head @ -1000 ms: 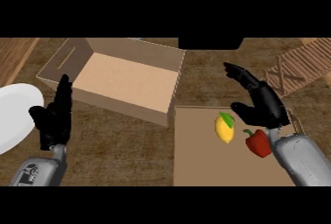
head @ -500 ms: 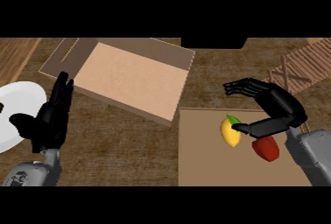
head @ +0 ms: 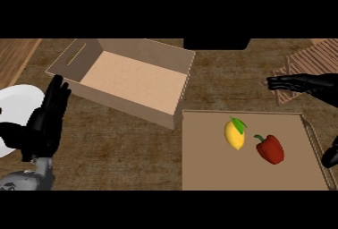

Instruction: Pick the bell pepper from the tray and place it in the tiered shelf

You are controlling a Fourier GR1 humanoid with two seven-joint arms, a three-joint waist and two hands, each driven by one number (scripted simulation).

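Resting at the far left of the table (head: 119,143), the left robot hand (head: 45,120) is open with its fingers straight up, partly covering a white plate (head: 12,103). Next to the right comes an open cardboard box (head: 132,80), holding nothing that shows. Right of it lies the flat tray (head: 211,174), with a yellow fruit (head: 234,134) and, just beside that, the red bell pepper (head: 270,150). The pepper lies on its side, its long axis running from the stem at upper left down toward the robot. The right robot hand (head: 300,83) hovers beyond the tray's far corner, open and gripping nothing, in front of the slatted wooden shelf (head: 310,60). The pepper sits nearer the robot than that hand and slightly to its left. The right hand is much the nearer of the two, so the reach looks like its job.
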